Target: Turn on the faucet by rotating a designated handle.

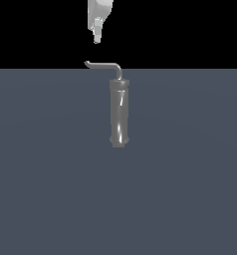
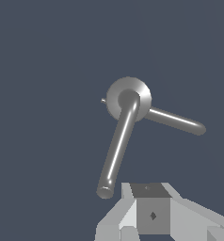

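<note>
One faucet point(image 1: 119, 112) stands on a plain slate-grey floor point(image 1: 41, 174), black backdrop.

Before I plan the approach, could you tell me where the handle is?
In the exterior view, the handle rises from the faucet top, bending toward that view's left, below the end effector.

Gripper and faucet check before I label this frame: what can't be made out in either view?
- Gripper: exterior view's top edge cuts off the arm; fingers too small to tell open or shut. The wrist view's edge crops them.
- Faucet: wrist view looks end-on, hiding its length.
- Handle: hooked tip too small for detail.
</note>
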Robot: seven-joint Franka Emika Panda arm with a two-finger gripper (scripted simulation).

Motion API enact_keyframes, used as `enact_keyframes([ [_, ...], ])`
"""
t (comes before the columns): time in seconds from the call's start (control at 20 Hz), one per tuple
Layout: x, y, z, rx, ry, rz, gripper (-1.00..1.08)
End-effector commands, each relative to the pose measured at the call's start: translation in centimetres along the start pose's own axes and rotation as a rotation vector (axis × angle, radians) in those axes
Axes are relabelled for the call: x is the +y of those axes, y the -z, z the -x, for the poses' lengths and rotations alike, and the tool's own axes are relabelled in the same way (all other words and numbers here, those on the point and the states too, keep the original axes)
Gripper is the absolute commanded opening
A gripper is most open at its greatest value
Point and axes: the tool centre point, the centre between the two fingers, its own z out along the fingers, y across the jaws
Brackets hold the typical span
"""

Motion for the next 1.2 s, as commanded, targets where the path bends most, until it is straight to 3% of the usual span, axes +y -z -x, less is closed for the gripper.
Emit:
enact_keyframes([
  [0.0,-1.4,-1.2,-0.1,0.013,-0.064,-0.001,-1.00],
  [0.55,-5.6,-5.3,0.0,0.061,-0.261,-0.012,-1.00],
  [1.15,-6.5,-6.3,0.1,0.076,-0.309,-0.017,-1.00],
])
